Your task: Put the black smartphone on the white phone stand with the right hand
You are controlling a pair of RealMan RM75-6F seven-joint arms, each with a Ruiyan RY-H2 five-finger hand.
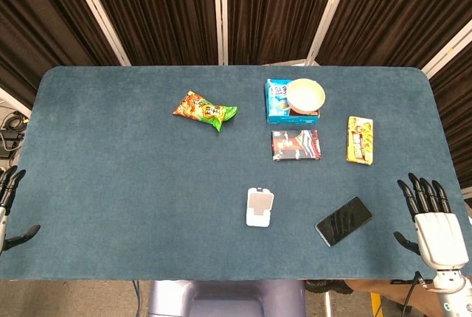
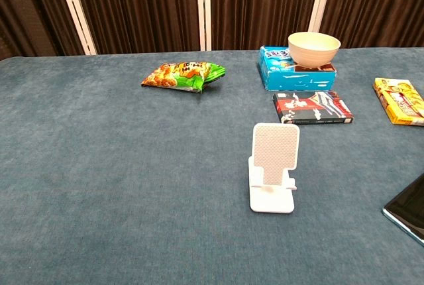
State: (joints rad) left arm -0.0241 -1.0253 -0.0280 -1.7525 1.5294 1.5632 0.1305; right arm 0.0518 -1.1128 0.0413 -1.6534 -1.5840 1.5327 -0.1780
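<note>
Black glass-faced smartphone point(image 1: 344, 220) lies flat on the blue-grey felt table point(image 1: 133, 206), near edge, right of centre, skewed diagonally; only its corner shows at the right edge of the chest view. White plastic phone stand point(image 1: 259, 207) sits just left of it, apart, upright, backrest tilted away and lip toward me, so the slot faces my side and the phone can drop in from the near side. My right hand point(image 1: 430, 223) is at the near right table edge, fingers spread and pointing away, holding nothing, parked right of the phone for a short reach. My left hand point(image 1: 9, 206) is barely in frame at the near left edge, fingers apart, holding nothing, out of the way. Judgement: nothing started; phone lying flat means I'll need an edge pinch. Far-side clutter: orange-green snack bag point(image 1: 205, 109), cream bowl point(image 1: 305, 96) on a blue box point(image 1: 276, 103), red-black flat box point(image 1: 296, 144), yellow box point(image 1: 360, 140), all clear of the reach path.
</note>
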